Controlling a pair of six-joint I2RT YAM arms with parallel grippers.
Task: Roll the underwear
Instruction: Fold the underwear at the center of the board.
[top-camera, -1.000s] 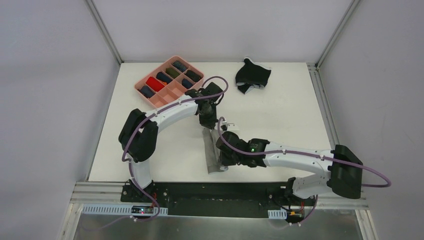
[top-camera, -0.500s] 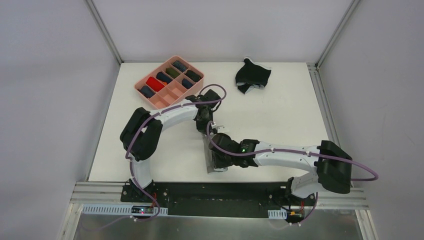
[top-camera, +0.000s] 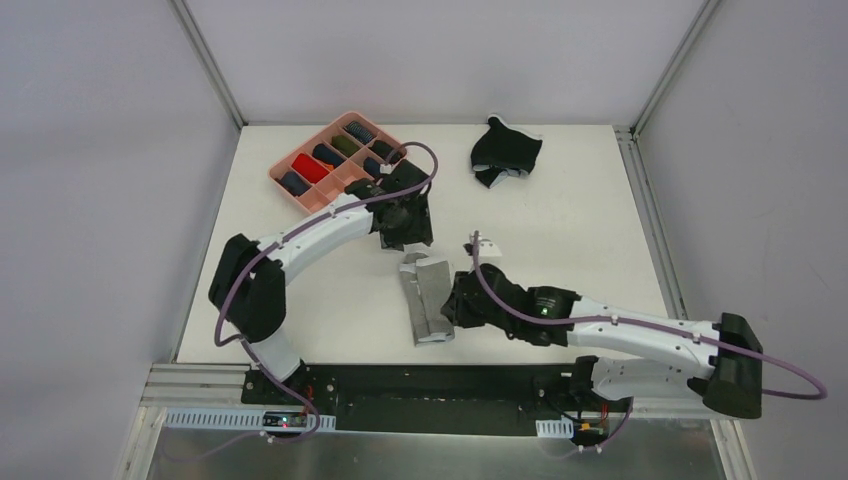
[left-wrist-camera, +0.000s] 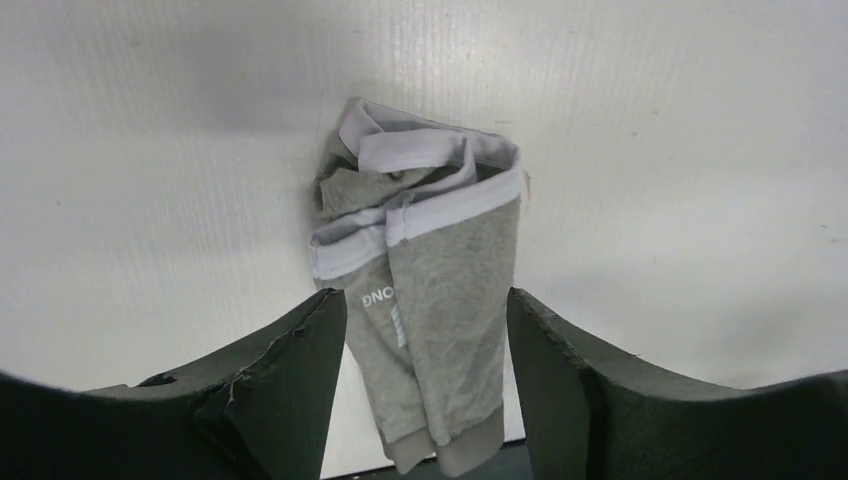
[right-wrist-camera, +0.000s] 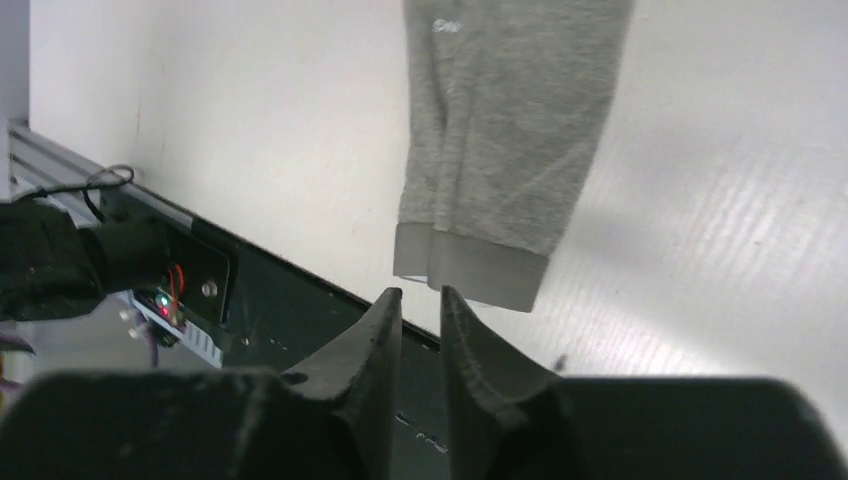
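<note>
Counting, you have two: grey briefs (top-camera: 428, 300) folded, black briefs (top-camera: 506, 150) bunched; left tool (left-wrist-camera: 425, 295) gapes, right tool (right-wrist-camera: 420, 292) pinched empty.

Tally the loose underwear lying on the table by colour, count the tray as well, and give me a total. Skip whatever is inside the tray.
Grey underwear: 1
Black underwear: 1
Pink tray: 1
Total: 3
</note>
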